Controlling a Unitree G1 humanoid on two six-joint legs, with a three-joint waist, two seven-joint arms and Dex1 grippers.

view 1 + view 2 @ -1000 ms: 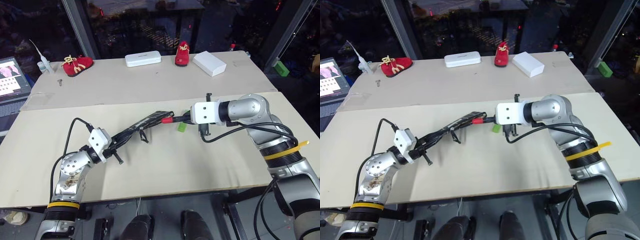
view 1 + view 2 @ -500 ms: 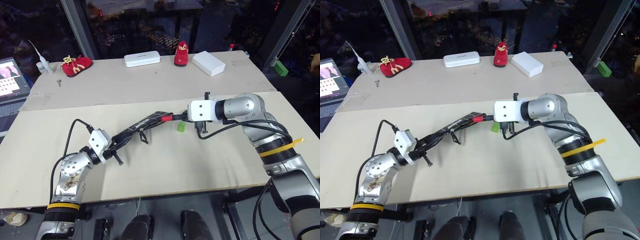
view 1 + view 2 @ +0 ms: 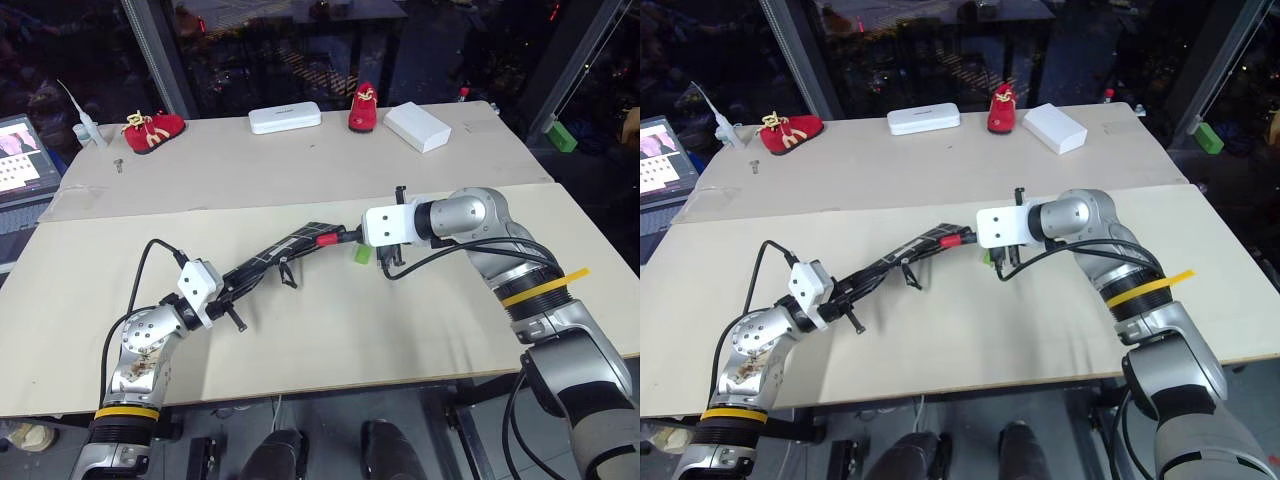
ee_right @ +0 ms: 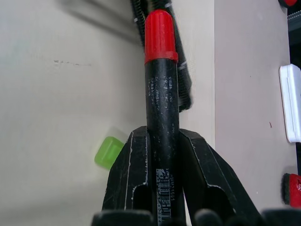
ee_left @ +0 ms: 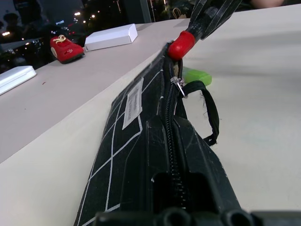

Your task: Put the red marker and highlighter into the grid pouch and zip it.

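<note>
From my seat, the left gripper [image 3: 236,296] sat nearest, fingers clamped tight on the near end of the pouch [image 3: 280,252], holding it off the table [image 3: 330,330] so it stretched away toward the middle. In the left wrist view I could see the zipper running up the top edge of the pouch, white label on its side, and the black pull cord [image 5: 207,110] hanging off in a loop partway along.

At the far end of the pouch, the marker [image 3: 333,238] was pinched by its black barrel between the right gripper's [image 3: 352,237] fingers, red cap pointing at the pouch opening and right up against it. Couldn't tell if the cap was actually inside yet.

The highlighter [image 3: 362,254] lay on the table just beside and under the right gripper, not held by anything.

Further back on the table: a flat white case [image 3: 286,118], a white box [image 3: 419,127], and two red shoes [image 3: 155,129] near the far edge.
</note>
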